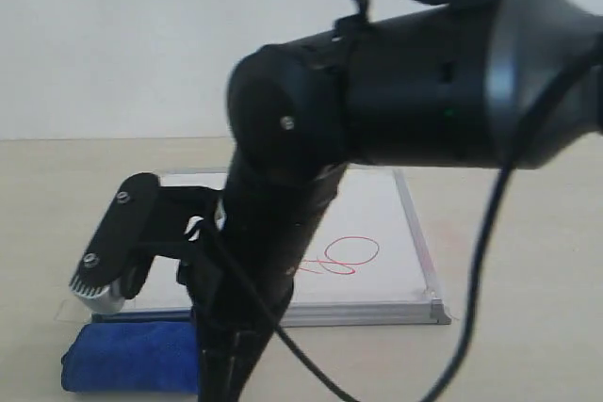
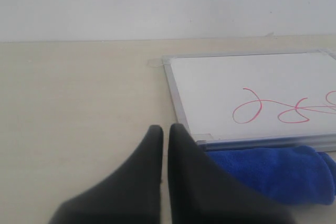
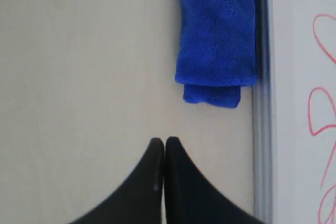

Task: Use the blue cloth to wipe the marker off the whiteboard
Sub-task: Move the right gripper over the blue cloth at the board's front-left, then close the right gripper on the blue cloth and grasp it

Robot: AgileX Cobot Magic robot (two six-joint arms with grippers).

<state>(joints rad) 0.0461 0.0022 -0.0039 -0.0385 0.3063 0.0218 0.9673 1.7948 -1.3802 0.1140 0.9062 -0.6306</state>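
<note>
The whiteboard (image 1: 386,214) lies flat on the table, with the red marker (image 1: 344,256) scribble across its middle. The blue cloth (image 1: 127,357) lies rolled along the board's front edge at the left. In the left wrist view my left gripper (image 2: 166,127) is shut and empty, hovering off the whiteboard (image 2: 236,77) corner, with the blue cloth (image 2: 278,174) just beside it and the marker (image 2: 283,107) beyond. My right gripper (image 3: 164,140) is shut on nothing, a short way from the end of the blue cloth (image 3: 218,30), beside the whiteboard (image 3: 294,51) and marker (image 3: 323,114).
A bulky black arm (image 1: 396,91) reaches in from the right and hides the whiteboard's middle in the exterior view. Its black cable (image 1: 480,261) hangs in front of the board's right edge. Beige table (image 1: 528,345) surrounds the board, with a white wall behind.
</note>
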